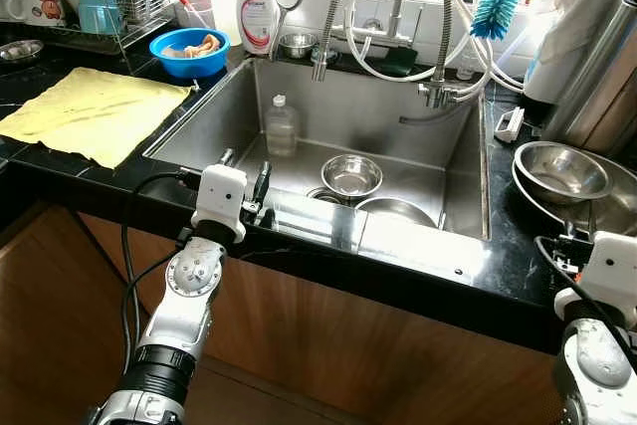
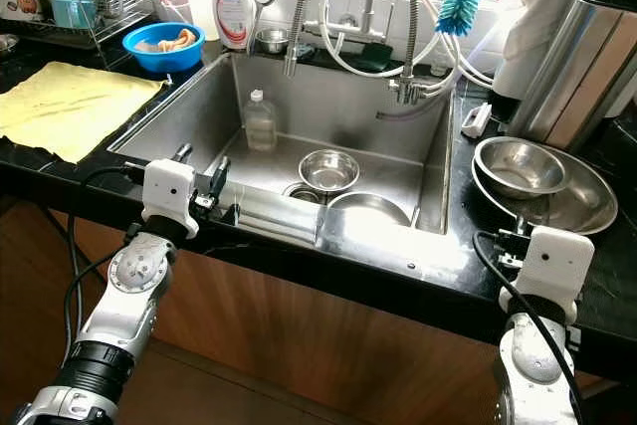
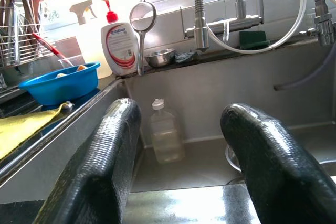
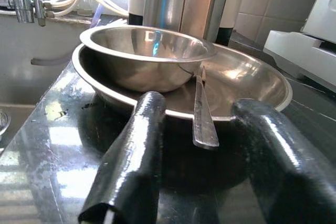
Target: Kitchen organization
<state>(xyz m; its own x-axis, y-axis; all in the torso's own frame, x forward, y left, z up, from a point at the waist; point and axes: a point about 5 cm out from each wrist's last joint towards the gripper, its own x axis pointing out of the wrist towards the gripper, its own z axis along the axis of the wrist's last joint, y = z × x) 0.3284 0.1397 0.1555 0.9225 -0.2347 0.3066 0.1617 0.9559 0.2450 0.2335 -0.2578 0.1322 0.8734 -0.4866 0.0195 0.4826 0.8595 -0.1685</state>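
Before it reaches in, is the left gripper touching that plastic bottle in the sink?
Apart. The left wrist view shows the plastic bottle standing well beyond the left gripper, with bare sink wall between.

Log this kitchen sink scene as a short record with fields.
sink contents: clear bottle upright at the back, small steel bowl near the drain
left counter: yellow cloth, blue bowl
right counter: steel bowl nested in a wide steel dish, a utensil leaning on the dish rim
left pincer: open, at the sink's front edge
right pincer: open, facing the dish
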